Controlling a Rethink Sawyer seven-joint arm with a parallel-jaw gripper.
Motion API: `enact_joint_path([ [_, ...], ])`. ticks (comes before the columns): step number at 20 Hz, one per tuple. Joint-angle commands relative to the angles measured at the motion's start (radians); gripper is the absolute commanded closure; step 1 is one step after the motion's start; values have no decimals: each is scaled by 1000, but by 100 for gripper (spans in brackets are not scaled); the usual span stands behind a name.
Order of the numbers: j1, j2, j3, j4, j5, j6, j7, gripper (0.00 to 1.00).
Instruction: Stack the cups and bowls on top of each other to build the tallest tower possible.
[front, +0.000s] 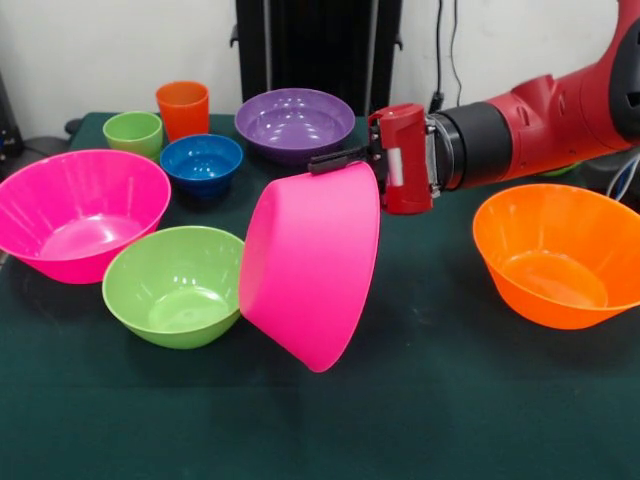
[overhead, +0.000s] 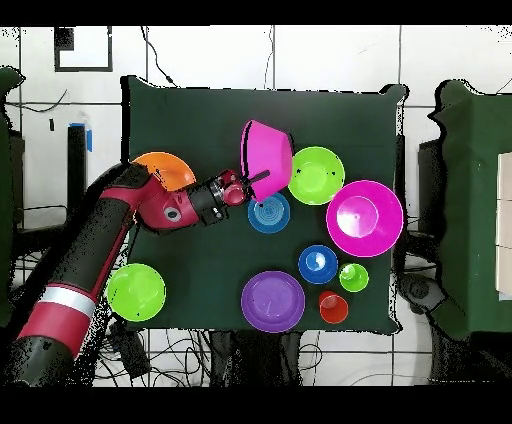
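Pinched at the rim by the gripper (front: 362, 160), with one finger (front: 335, 158) across the lip; hence the big pink bowl (front: 312, 262) hanging tipped on its side, mouth turned toward the arm, base toward the left in the front view, low edge just beside the green bowl (front: 178, 284), contact impossible to tell. Reached from the side by the arm (front: 545, 115), wrist laid level, presumably because a rim grip is the only hold a wide bowl offers.

No tower built as yet, to judge from the spread; every other piece standing alone and upright on the dark green table (front: 450, 400): second big pink bowl (front: 78, 212) at the left of the front view, orange bowl (front: 558, 255) at the right, purple bowl (front: 295, 122) at the back, small blue bowl (front: 201, 162) before it, light-green cup (front: 133, 132) and orange tumbler (front: 183, 107) side by side in the far corner. From overhead, a second blue bowl (overhead: 268, 213) next to the wrist and another green bowl (overhead: 135, 291) well apart beside the arm.

Probably carried for nesting with the green or pink neighbour; levelling needed first, since a tilted bowl released like this may roll.
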Motion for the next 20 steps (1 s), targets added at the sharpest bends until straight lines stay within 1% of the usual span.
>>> enact_joint_path([
  [1,-18,60,45,-72,50,93,200,100],
  [14,-20,134,-19,-134,56,193,171,100],
  [20,-21,152,-38,-149,68,211,178,100],
])
